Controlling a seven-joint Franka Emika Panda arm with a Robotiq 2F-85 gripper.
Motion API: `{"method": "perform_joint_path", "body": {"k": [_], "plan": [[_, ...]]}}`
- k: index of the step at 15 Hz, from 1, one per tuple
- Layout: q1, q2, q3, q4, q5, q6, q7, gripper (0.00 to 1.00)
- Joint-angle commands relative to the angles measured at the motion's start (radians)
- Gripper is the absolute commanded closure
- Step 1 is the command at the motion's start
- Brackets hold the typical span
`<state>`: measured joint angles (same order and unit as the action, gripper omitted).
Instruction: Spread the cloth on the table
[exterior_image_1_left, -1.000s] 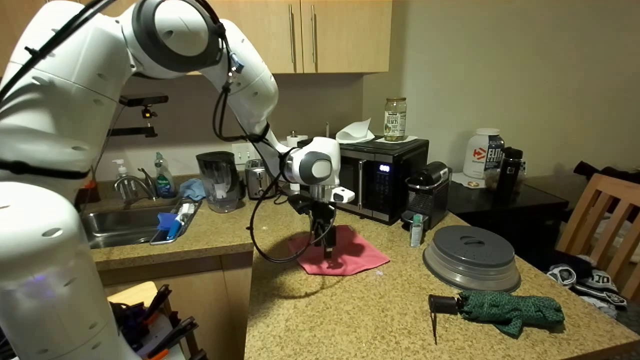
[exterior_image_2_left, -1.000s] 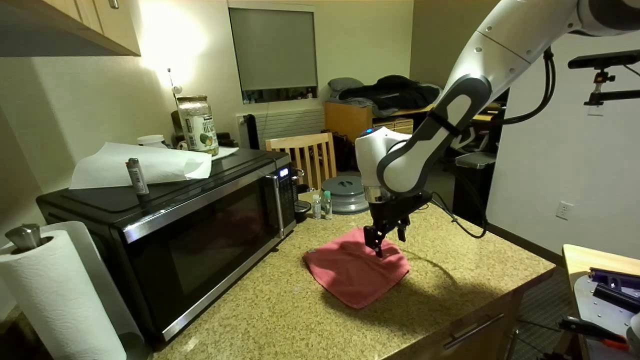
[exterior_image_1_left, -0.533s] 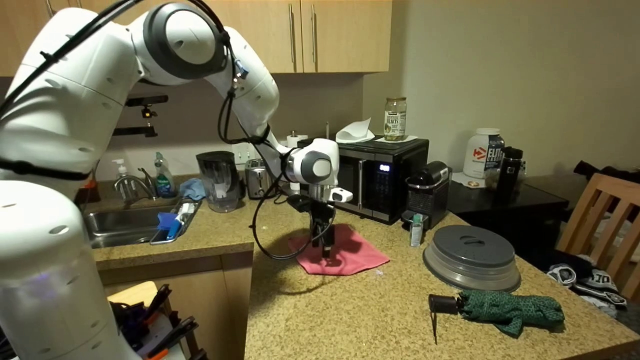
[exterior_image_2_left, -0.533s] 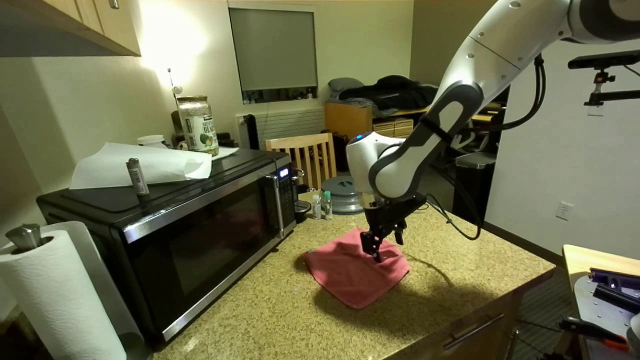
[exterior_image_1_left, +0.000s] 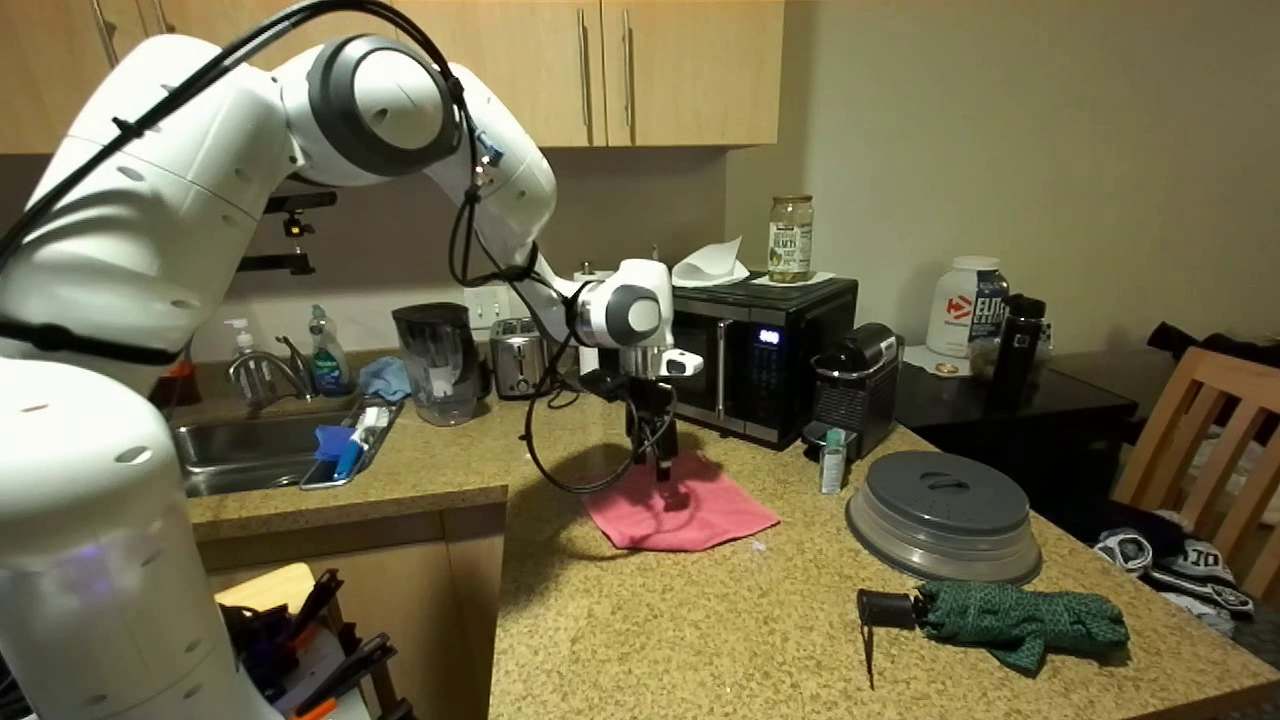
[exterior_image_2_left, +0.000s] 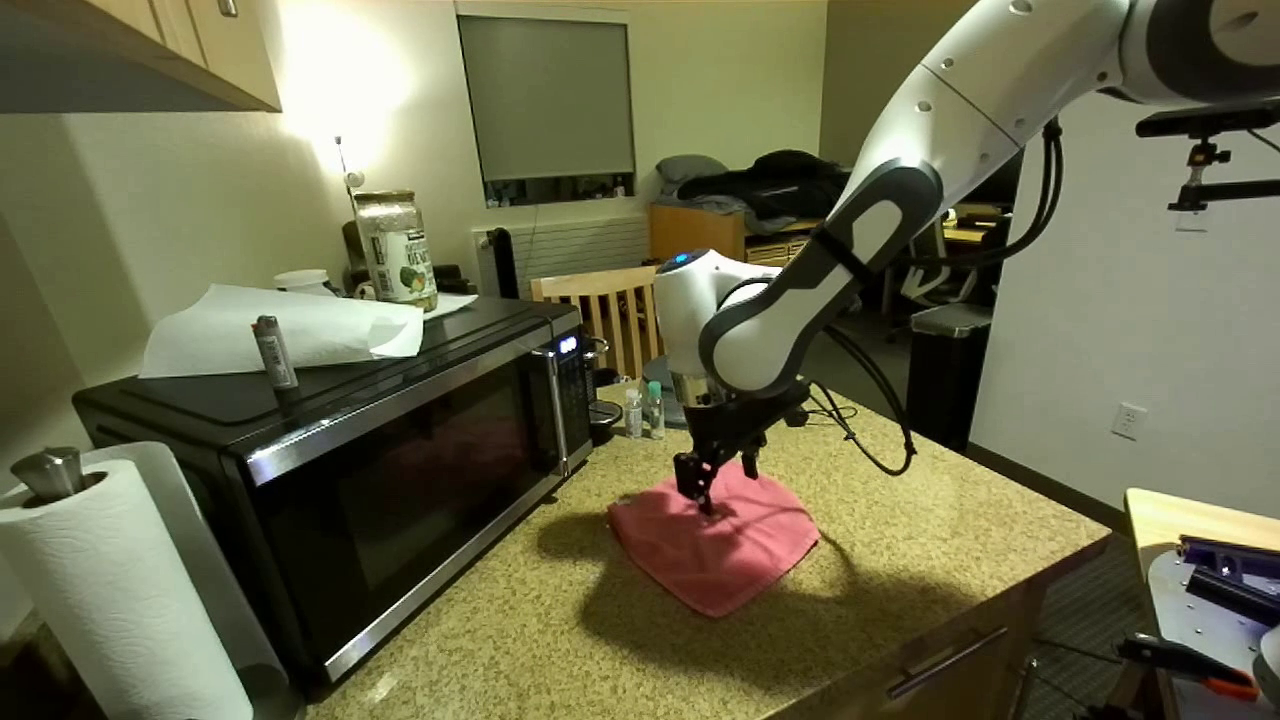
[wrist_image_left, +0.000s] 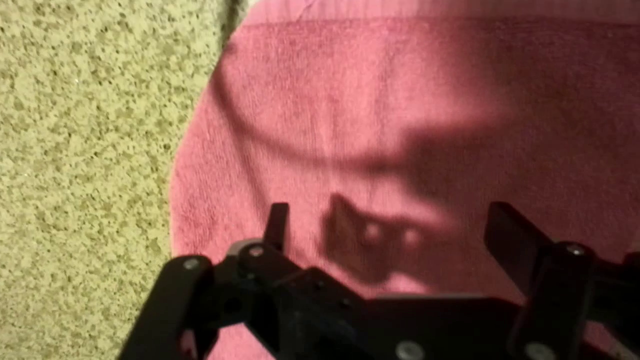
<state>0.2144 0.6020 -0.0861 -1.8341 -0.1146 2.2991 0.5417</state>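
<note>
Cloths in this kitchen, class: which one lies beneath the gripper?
The pink-red cloth, lying mostly flat on the countertop with the open gripper above it. The blue cloth, by contrast, lies bunched up by the sink.

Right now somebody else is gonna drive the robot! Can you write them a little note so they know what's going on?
Gripper: open, above the cloth, holding nothing.
Where things are: the cloth lies on the table, in front of the microwave.
Done: the cloth is down and looks mostly flat.
Left: probably just checking its edges; I can't tell if any is tucked under.
</note>
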Motion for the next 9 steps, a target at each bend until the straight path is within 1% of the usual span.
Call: {"method": "perform_joint_path", "body": {"k": [1, 5, 9], "plan": [[-0.012, 0.034, 0.001, 0.034, 0.027, 0.072, 0.019, 0.0], [-0.034, 0.102, 0.011, 0.082, 0.079, 0.14, 0.004, 0.0], [-0.045, 0.177, 0.015, 0.136, 0.132, 0.175, -0.008, 0.0]]}}
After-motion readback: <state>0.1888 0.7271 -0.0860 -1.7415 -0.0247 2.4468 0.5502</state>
